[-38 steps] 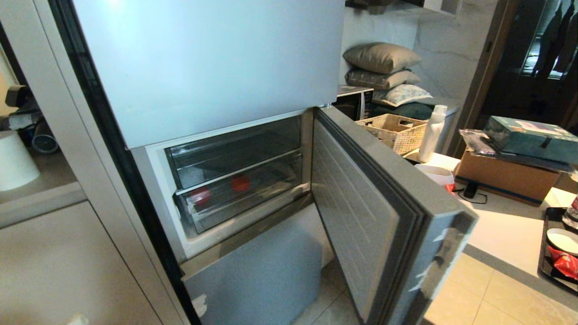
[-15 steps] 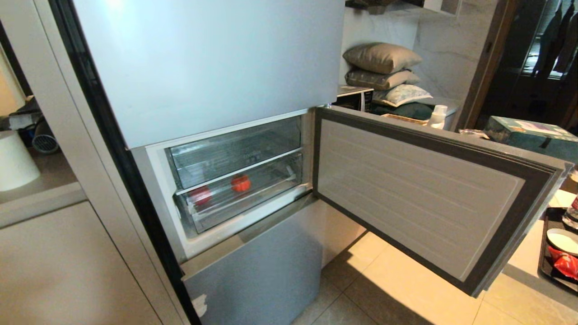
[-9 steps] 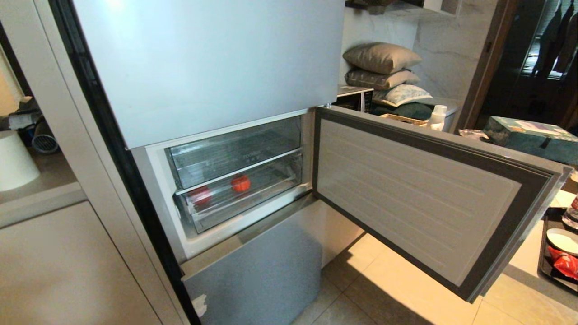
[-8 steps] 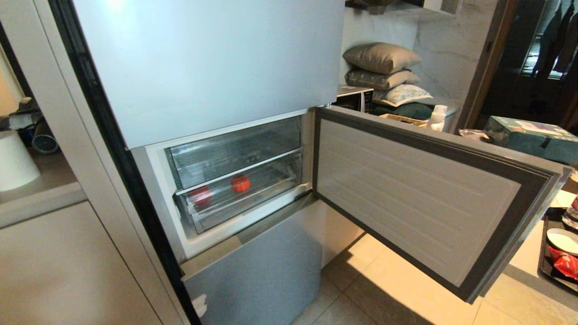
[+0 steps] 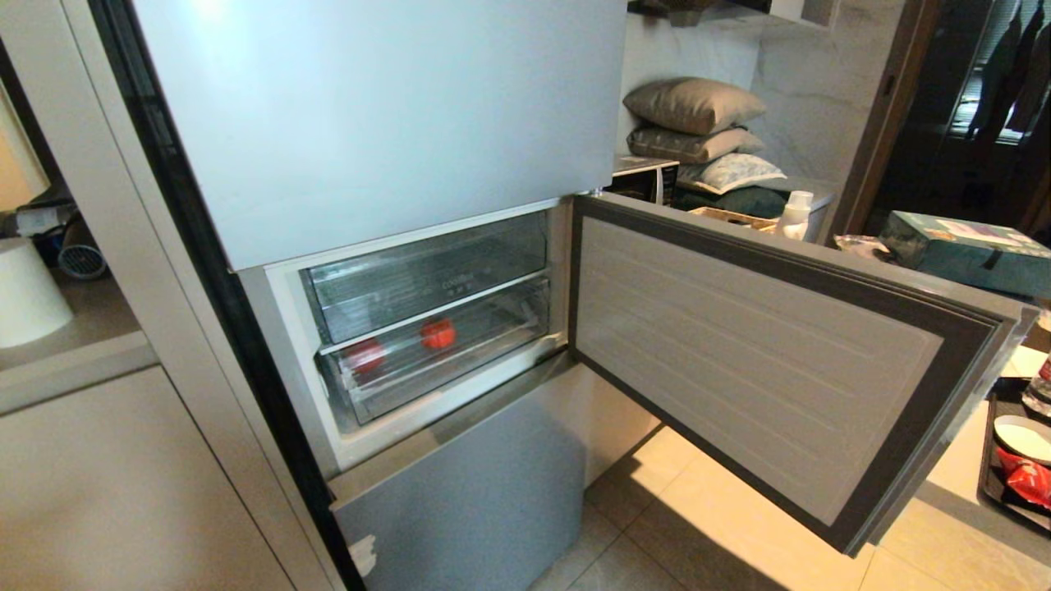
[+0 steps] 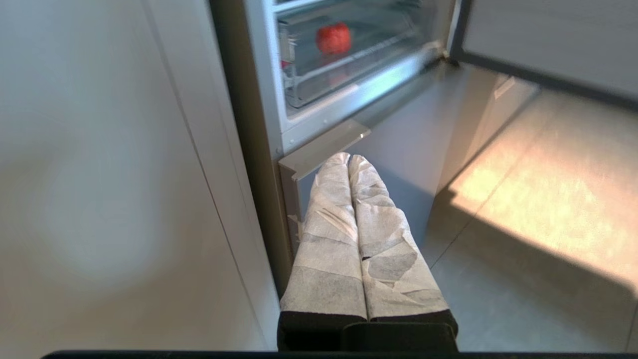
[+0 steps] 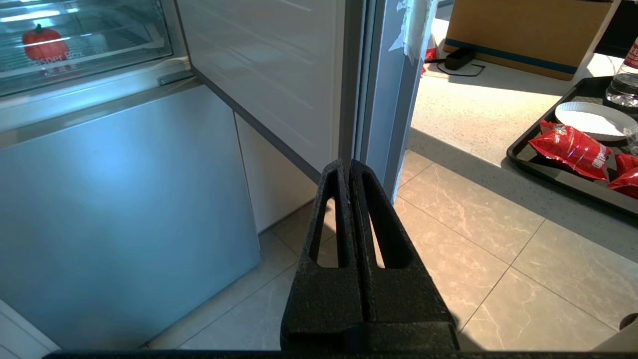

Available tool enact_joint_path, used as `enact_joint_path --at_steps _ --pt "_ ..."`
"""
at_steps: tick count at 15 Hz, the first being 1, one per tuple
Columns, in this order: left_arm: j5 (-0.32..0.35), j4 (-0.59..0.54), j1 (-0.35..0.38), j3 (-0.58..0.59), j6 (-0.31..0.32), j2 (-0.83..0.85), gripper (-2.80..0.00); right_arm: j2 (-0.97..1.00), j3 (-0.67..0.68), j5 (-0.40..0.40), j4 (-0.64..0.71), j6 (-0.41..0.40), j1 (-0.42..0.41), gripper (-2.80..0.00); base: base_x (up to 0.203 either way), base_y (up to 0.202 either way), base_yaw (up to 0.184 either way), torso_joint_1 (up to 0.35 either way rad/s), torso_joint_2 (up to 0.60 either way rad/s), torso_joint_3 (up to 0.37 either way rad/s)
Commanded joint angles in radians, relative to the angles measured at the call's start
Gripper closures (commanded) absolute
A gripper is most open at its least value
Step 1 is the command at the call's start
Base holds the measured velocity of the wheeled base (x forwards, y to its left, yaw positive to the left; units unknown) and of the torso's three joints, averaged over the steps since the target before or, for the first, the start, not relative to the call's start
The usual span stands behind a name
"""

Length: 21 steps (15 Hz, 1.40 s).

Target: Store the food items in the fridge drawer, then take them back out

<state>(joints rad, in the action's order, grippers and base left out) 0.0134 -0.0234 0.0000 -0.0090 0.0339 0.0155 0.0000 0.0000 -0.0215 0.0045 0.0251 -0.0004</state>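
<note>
The clear front of the fridge drawer [image 7: 84, 52] carries faint pale lettering that reads roughly "risper Box", its first letter hidden. The upper drawer [image 5: 427, 283] bears small pale lettering, too faint to read. The red snack packets [image 7: 568, 149] carry print too small to read.
</note>
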Motion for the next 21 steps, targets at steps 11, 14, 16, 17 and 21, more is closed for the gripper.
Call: enact_joint_path --at_steps 11,14,16,17,21 --pt "-0.016 0.003 0.000 0.001 -0.032 -0.017 0.00 0.002 0.000 -0.006 0.000 0.007 0.000 0.00 0.000 -0.004 0.063 0.001 0.00 0.002" --pt "-0.016 0.004 0.000 0.001 -0.032 -0.017 0.00 0.001 0.000 -0.006 -0.001 0.007 0.000 0.00 -0.001 -0.009 0.176 0.005 0.00 0.004" --pt "-0.016 0.005 0.000 0.001 -0.032 -0.017 0.00 0.000 0.000 -0.006 0.000 0.008 -0.001 0.00 0.000 -0.009 0.173 0.002 0.00 0.000" --pt "-0.016 0.005 0.000 0.001 -0.034 -0.017 0.00 0.000 0.000 -0.006 0.000 0.012 0.000 0.00 0.001 -0.008 0.169 0.002 0.00 -0.001" --pt "-0.016 0.005 0.000 0.001 -0.034 -0.017 0.00 0.000 0.000 -0.006 -0.001 0.012 0.000 0.00 0.000 -0.009 0.176 0.002 0.00 0.003"
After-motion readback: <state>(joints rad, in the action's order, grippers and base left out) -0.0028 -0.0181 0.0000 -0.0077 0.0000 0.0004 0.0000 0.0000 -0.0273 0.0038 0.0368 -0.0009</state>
